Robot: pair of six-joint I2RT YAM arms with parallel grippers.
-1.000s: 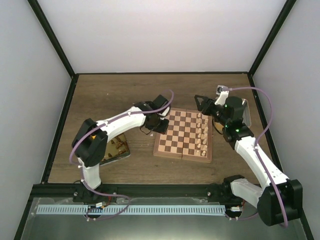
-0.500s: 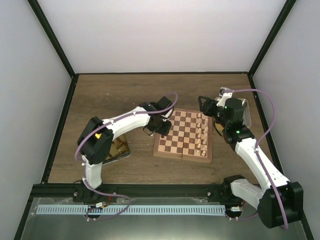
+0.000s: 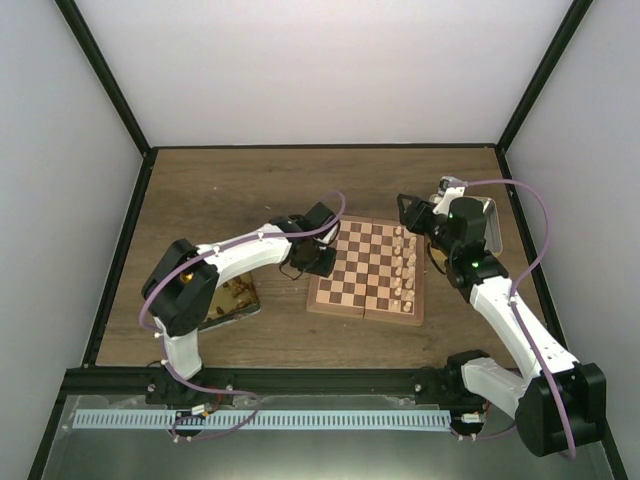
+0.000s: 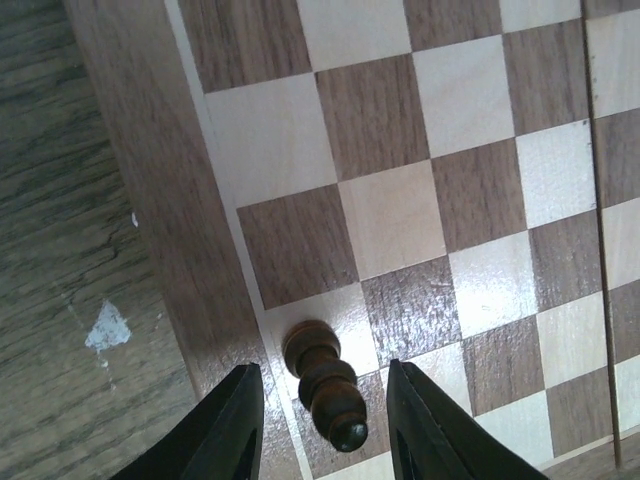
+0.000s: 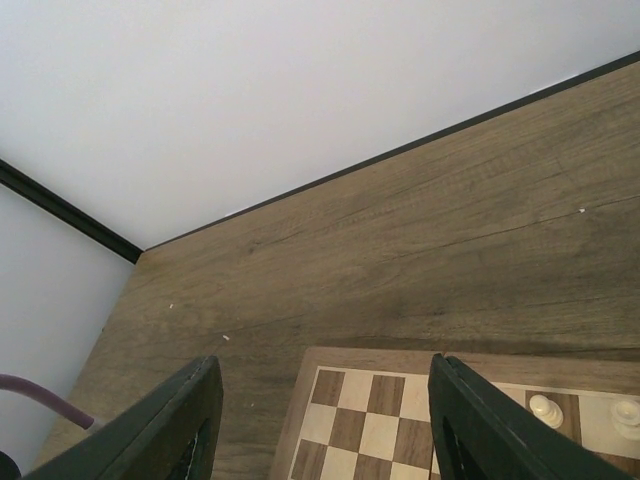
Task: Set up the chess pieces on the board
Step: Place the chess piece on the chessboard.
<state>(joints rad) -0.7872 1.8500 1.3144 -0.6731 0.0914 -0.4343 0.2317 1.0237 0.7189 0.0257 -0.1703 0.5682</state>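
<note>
1. Since a second ago the left gripper [image 3: 320, 258] has slid a little toward the bottom of the top view, along the left border of the board [image 3: 355, 285]. The right gripper [image 3: 404, 212] has barely shifted.
2. Edges: in the left wrist view a dark piece [image 4: 325, 382] stands upright at lower centre. It is on a light square in the column just beside the tan border, and the table [image 4: 70, 250] lies beyond at frame left.
3. Room: the squares across the upper and right parts of that view are open. In the top view, cream pieces [image 3: 405, 265] line the board's right side, well apart from the dark piece.
4. A tin [image 3: 232, 298] lies left of the board, near the left arm's elbow.
5. Left gripper: partly open, with one finger [image 4: 235, 425] on each side of the dark piece. A gap shows on both sides, so it holds nothing.
6. Right gripper: it hangs by the board's upper right corner with its fingers [image 5: 170, 420] spread wide and nothing between them.
</note>
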